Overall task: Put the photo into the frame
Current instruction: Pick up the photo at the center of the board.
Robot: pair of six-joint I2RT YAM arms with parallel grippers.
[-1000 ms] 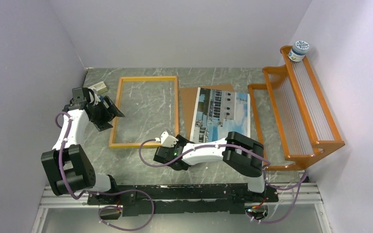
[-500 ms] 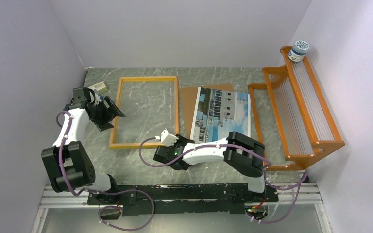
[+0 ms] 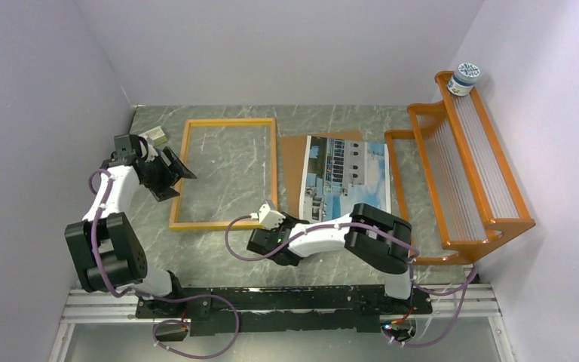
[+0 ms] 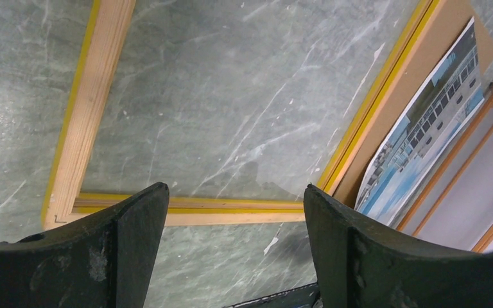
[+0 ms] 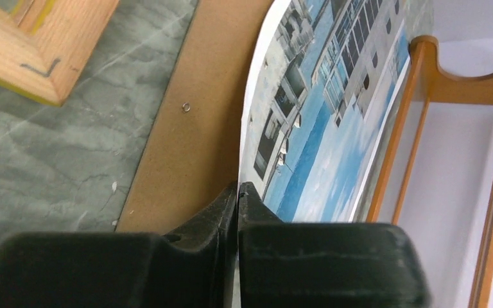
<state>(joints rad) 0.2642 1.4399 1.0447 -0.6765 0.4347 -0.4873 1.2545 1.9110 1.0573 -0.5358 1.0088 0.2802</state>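
Shifted slightly rightward, lower centre: right end effector (image 5: 237,189), closed to pinch lower-left corner of the photo (image 5: 321,128). Print flat on hardboard backing (image 5: 192,141), right of the frame (image 3: 274,162). Left end effector (image 4: 234,192) spread. Advised: lift slowly, avoid creasing.

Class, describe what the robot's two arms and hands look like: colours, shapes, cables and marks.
The left arm and right arm have white shells between chunky black joint housings, with purple cables looping alongside. A small white block sits on the right wrist. The left hand and right hand are matt black, each with two broad wedge-shaped fingers; the left's show pale scuffs.
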